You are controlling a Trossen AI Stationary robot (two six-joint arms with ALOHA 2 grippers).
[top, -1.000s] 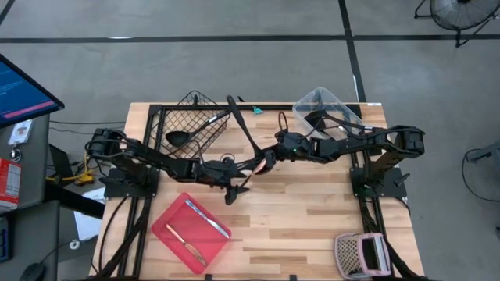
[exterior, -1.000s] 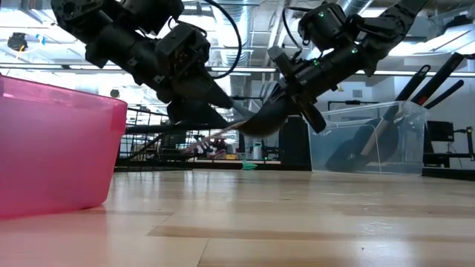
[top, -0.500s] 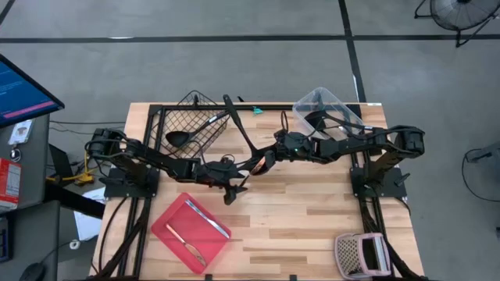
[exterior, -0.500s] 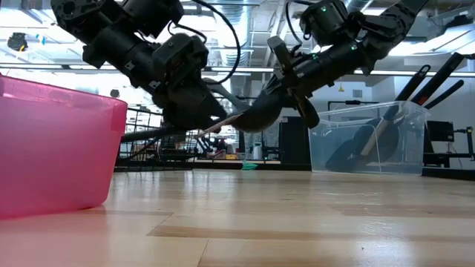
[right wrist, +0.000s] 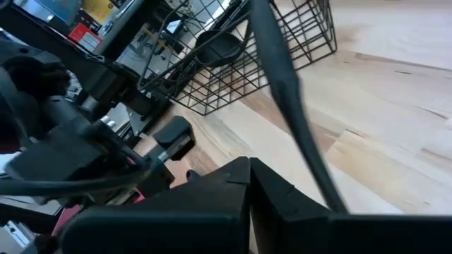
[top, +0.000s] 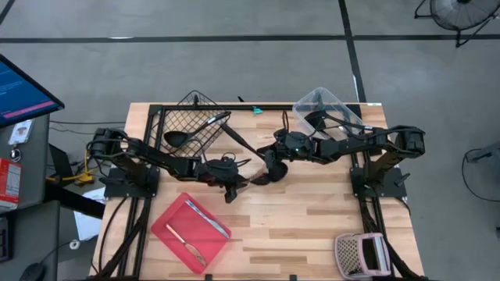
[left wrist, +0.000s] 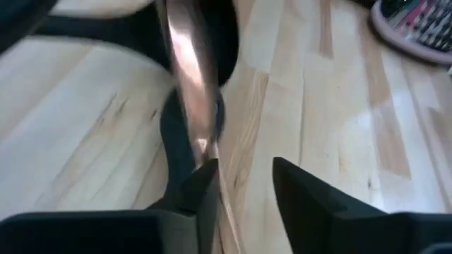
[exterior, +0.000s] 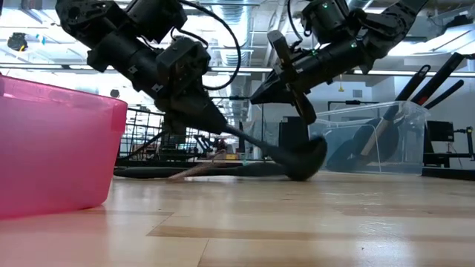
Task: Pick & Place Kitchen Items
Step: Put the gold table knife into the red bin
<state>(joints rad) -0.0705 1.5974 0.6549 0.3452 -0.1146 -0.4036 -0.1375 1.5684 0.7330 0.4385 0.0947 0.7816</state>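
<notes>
Ladle, black plastic: its bowl sits on the table near the centre, and the long handle slants up toward 11 o'clock, ending near the wire basket. I judge it light and stiff, but smooth, and bowl-heavy enough to swing if I pinch it far out. I would take it on the handle, close to the bowl.

A slim copper-coloured piece of cutlery lies low just at 9 o'clock of the bowl. It looks thin and slick, so it will want a flat, square grip.

My left gripper hovers over both with its jaws apart, the copper strip against one finger. My right gripper hangs above the bowl, at about 1 o'clock of it. Whether it is closed on the handle I cannot tell.
</notes>
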